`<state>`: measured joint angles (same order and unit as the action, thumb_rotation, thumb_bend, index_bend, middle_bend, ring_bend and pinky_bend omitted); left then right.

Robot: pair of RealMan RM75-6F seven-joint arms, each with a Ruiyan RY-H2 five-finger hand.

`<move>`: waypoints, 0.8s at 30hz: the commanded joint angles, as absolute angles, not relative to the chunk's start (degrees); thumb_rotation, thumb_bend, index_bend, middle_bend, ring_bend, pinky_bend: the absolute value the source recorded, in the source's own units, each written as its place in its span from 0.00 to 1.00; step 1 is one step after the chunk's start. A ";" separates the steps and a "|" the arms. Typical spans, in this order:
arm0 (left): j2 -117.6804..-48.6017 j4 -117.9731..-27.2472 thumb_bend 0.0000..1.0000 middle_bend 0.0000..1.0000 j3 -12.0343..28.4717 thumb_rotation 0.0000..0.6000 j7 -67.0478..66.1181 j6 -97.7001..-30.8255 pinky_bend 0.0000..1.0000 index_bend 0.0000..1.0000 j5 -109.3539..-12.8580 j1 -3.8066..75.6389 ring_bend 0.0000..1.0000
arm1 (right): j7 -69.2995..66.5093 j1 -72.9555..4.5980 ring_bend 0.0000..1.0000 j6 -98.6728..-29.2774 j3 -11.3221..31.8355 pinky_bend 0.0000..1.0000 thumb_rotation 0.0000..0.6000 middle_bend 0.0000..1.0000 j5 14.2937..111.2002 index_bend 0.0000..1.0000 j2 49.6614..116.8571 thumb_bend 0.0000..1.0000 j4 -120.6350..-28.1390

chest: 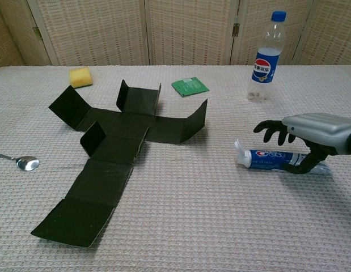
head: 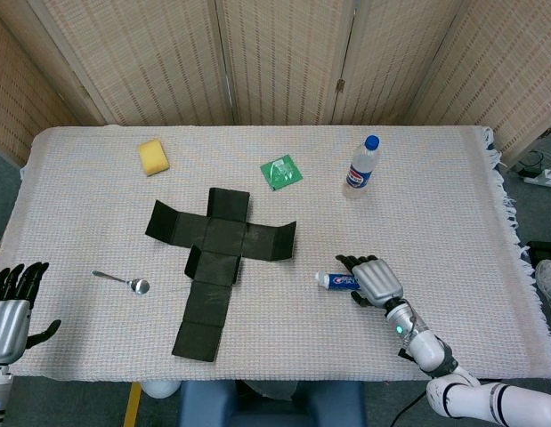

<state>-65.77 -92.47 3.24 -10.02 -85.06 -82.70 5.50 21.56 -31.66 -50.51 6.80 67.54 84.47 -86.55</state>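
Note:
A blue and white toothpaste tube lies on the cloth at the right, its cap pointing left. My right hand is over the tube's tail end, fingers spread above it and the thumb curled down on the near side of the tube. The tube still lies flat and nothing is lifted. My left hand waits at the table's near left corner with its fingers apart, holding nothing; only the head view shows it.
A flat unfolded black carton covers the middle. A spoon lies left of it. At the back are a yellow sponge, a green packet and a Pepsi bottle.

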 commanded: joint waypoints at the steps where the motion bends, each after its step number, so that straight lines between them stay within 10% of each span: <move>1: -65.80 -92.49 0.24 0.12 3.25 1.00 -10.07 -84.92 0.00 0.06 -82.64 5.56 0.06 | 21.18 -32.08 0.31 -50.61 6.28 0.29 1.00 0.28 67.89 0.17 85.50 0.43 -85.39; 24: -66.35 -91.80 0.24 0.12 3.37 1.00 -10.09 -83.83 0.00 0.06 -82.21 6.10 0.06 | 20.85 -33.38 0.40 -50.99 5.27 0.36 1.00 0.37 65.86 0.32 87.67 0.43 -81.73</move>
